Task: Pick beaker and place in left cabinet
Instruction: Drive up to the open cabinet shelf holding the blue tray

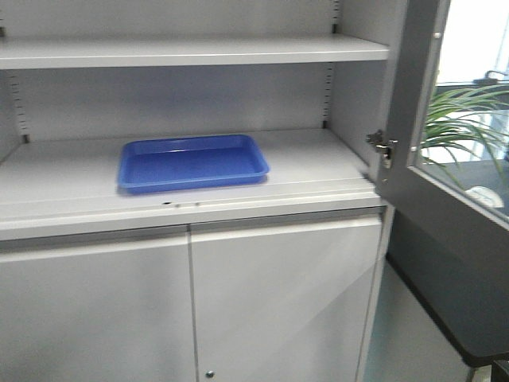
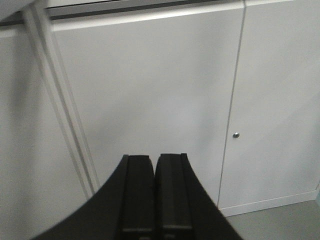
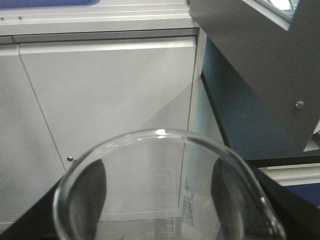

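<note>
In the right wrist view a clear glass beaker (image 3: 160,137) sits between my right gripper's (image 3: 157,187) dark fingers (image 3: 92,187), which are shut on its sides; its rim fills the lower half of the frame. In the left wrist view my left gripper (image 2: 155,162) is shut and empty, its two black fingers pressed together, facing the white lower cabinet doors (image 2: 150,90). The front view shows the open grey cabinet shelf (image 1: 79,171) with a blue tray (image 1: 191,161) on it. Neither gripper nor the beaker shows in the front view.
The cabinet's glass door (image 1: 421,119) hangs open at the right, also in the right wrist view (image 3: 260,60). An upper shelf (image 1: 191,49) runs above the tray. Closed lower doors (image 1: 278,302) sit below. A green plant (image 1: 465,119) stands behind the open door.
</note>
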